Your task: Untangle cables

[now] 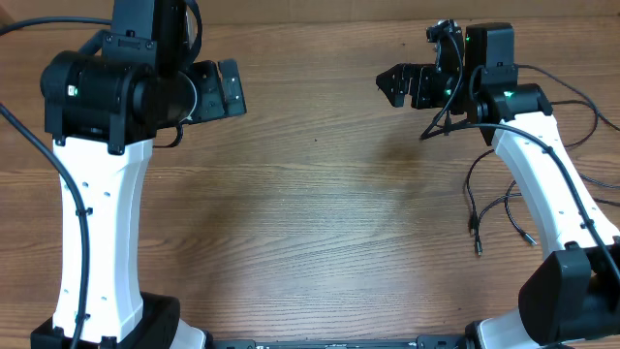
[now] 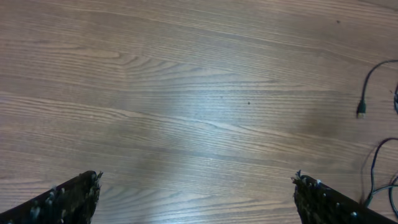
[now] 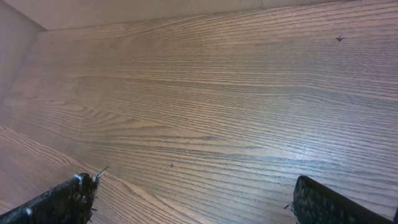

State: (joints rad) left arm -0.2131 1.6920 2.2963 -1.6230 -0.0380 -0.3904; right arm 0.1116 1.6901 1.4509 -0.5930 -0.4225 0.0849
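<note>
Overhead and wrist views of a two-arm rig at the start of a cable-untangling task. The left gripper [image 1: 221, 89] and the right gripper [image 1: 395, 85] are both shown released, jaws spread wide and nothing held; in each wrist view only bare wood is seen between the fingertips. The cables [image 1: 473, 225] are seen as a loose group of thin black cords on the right side of the table [image 1: 310, 223], partly hidden under the white right arm [image 1: 542, 184], with small plug ends pointing toward the table's near edge. How far the cords are crossed cannot be told, since part of the bundle is covered. The step in hand is judged to be the first approach. It would be done well if a free plug end were chosen, a single cord were pinched just behind the plug, and the bundle were steadied by the other gripper while the cord is drawn out toward the open middle of the table. The thicker cables fixed to the arm should be avoided.
</note>
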